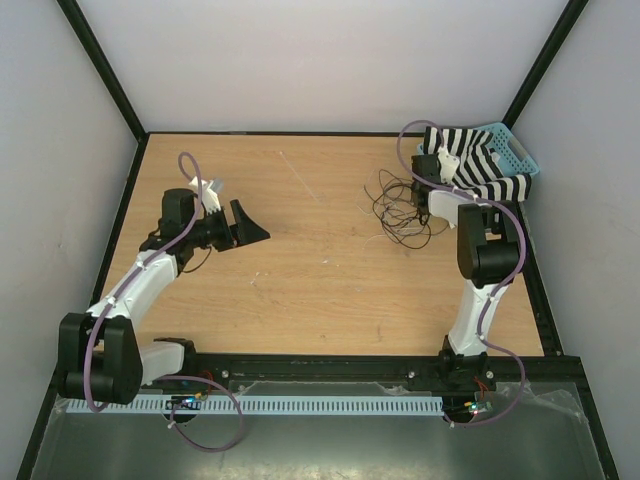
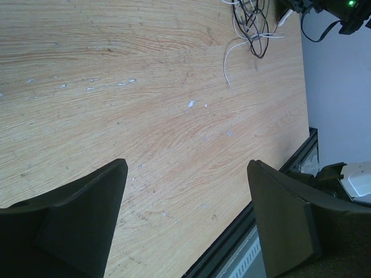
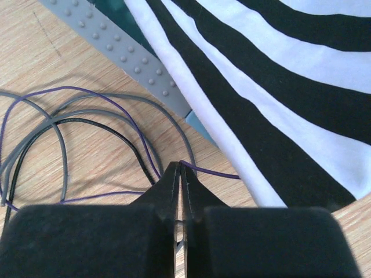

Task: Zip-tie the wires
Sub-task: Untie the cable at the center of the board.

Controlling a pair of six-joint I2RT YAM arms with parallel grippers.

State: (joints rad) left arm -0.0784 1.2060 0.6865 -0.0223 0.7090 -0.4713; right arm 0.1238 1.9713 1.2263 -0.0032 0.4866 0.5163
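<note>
The wires [image 1: 400, 210] lie in a loose tangle of thin black, grey and purple loops on the wooden table at the far right. They also show at the top of the left wrist view, wires [image 2: 252, 26], with one pale strand [image 2: 226, 63] trailing towards the near side. My right gripper [image 1: 425, 172] is down at the tangle's far right edge. In its wrist view the right gripper [image 3: 180, 166] is shut on the wires [image 3: 64, 124], and a purple strand comes out at the tips. My left gripper [image 1: 255, 222] hovers open over the left half, left gripper [image 2: 187, 165] holding nothing.
A blue basket [image 1: 522, 155] stands in the far right corner with a black-and-white striped cloth [image 1: 480, 165] draped over it. The cloth [image 3: 278, 75] and a grey studded strip [image 3: 124, 55] lie just beyond my right fingertips. The black table frame [image 2: 232, 243] runs along the near edge.
</note>
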